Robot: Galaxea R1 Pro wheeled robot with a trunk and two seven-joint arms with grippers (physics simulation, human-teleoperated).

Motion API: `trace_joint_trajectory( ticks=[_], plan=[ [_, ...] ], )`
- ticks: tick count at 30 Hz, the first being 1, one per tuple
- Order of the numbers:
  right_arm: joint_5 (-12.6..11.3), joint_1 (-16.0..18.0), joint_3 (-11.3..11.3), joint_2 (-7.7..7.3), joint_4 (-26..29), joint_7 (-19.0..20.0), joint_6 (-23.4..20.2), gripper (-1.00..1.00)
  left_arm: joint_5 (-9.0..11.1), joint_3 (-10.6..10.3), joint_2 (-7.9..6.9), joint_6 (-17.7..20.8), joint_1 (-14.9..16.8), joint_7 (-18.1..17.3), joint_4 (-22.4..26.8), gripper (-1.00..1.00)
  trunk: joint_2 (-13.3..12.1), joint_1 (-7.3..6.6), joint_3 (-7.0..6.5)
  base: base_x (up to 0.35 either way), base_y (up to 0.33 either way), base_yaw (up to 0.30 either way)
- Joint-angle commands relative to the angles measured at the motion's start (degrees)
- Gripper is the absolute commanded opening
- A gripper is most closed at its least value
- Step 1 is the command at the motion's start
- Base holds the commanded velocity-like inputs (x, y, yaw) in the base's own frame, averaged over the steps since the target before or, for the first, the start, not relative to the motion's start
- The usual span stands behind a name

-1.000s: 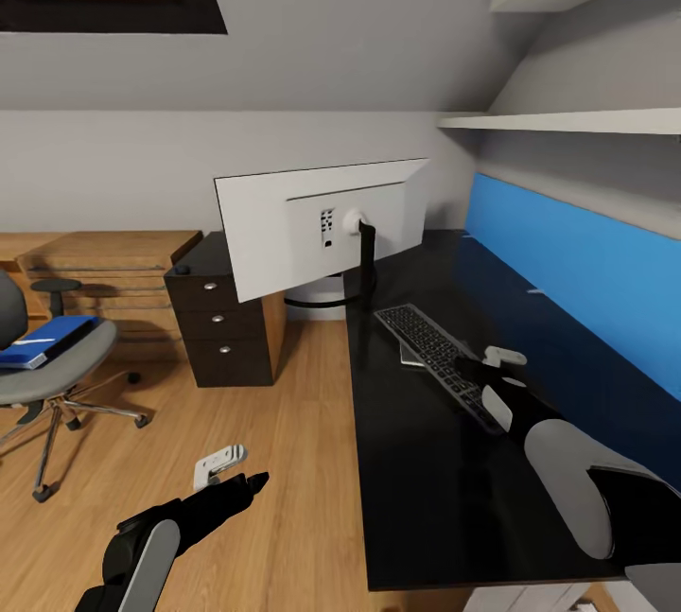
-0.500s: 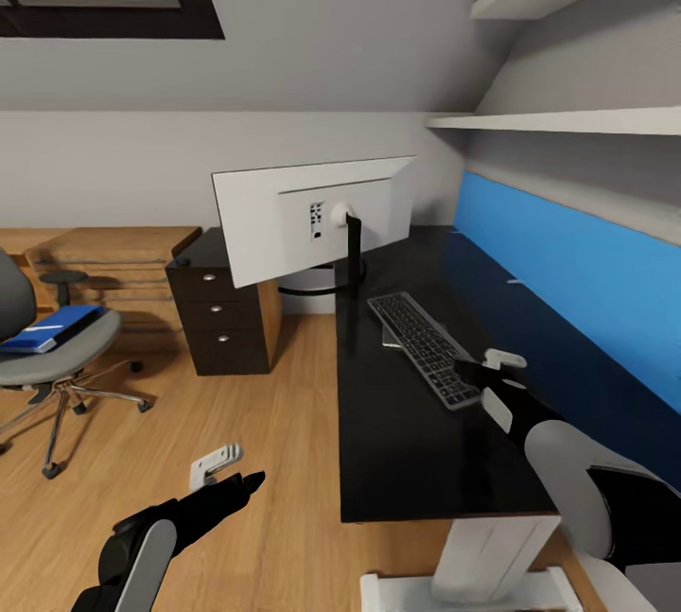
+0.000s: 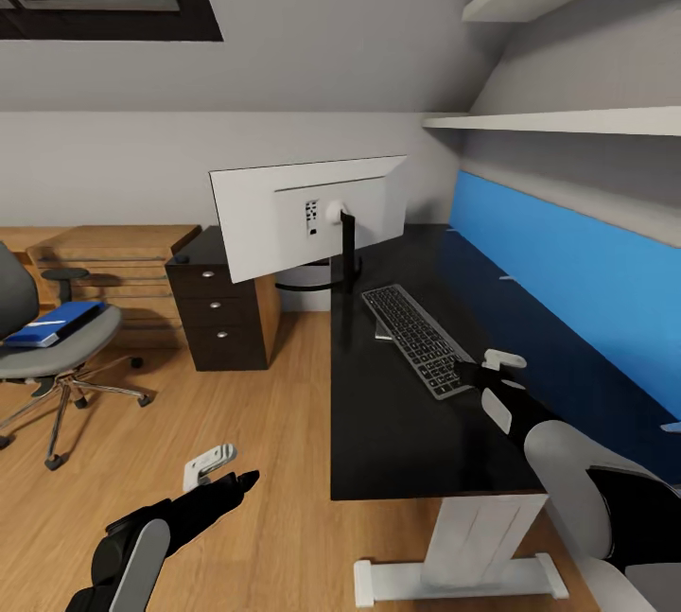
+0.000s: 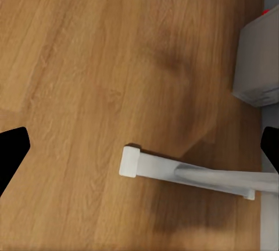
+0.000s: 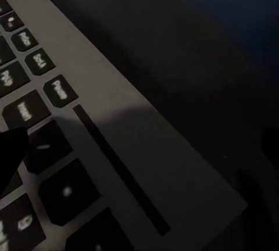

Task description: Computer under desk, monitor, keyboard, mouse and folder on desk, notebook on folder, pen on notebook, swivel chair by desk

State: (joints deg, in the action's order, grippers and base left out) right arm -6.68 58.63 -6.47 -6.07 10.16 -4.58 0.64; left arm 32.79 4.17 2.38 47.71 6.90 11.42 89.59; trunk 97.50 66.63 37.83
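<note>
The monitor (image 3: 284,219) stands on the far left end of the black desk (image 3: 397,432), its pale back toward me. The dark keyboard (image 3: 414,336) lies on the desk just in front of its stand. My right gripper (image 3: 465,372) hovers open at the keyboard's near end; in the right wrist view its keys (image 5: 52,146) lie close beneath the right gripper (image 5: 139,146). At the left, the swivel chair (image 3: 57,361) stands apart from the desk with the blue folder (image 3: 52,323) on its seat. My left gripper (image 3: 248,478) hangs open over the wood floor.
A dark drawer cabinet (image 3: 225,309) stands beside the desk, with low oak shelving (image 3: 113,267) behind the chair. The desk's white leg and foot (image 3: 473,546) are near me. The left wrist view has that foot (image 4: 174,172) and a light grey box (image 4: 258,65) on the floor.
The whole view has pulled back from the desk, bringing its near edge and white leg into sight. My right gripper has come from over the keyboard to its near end.
</note>
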Motion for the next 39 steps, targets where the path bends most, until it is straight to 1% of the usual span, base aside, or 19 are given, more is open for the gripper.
trace_joint_trajectory(
  ticks=[1, 6, 29, 39],
  plan=[
    [-0.8, 0.0, 0.1, 0.00, -2.3, 0.0, 0.1, 1.00, 0.6, 0.1, 0.05, 0.3, 0.0, 0.4, 0.1, 1.00, 0.0, 0.00, 0.07, 0.000, 0.000, 0.000],
    [-0.8, 0.0, 0.1, 0.00, -2.3, 0.0, 0.1, 1.00, 0.6, 0.1, 0.08, 0.2, 0.0, 0.5, 0.1, 1.00, 0.0, 0.00, 0.07, 0.000, 0.000, 0.000],
    [-0.8, 0.0, 0.2, 0.18, -2.3, 0.1, 0.1, 1.00, 0.5, 0.1, 0.13, 0.2, 0.0, 0.7, -0.8, 1.00, -9.2, -5.05, -4.06, 0.000, 0.000, 0.000],
    [-0.6, 0.0, 0.3, 0.35, -2.3, 0.1, 0.2, 1.00, 0.5, 0.1, 0.11, 0.2, 0.0, 0.6, -0.8, 1.00, -9.2, -5.05, -4.06, 0.000, 0.000, 0.000]
  ],
)
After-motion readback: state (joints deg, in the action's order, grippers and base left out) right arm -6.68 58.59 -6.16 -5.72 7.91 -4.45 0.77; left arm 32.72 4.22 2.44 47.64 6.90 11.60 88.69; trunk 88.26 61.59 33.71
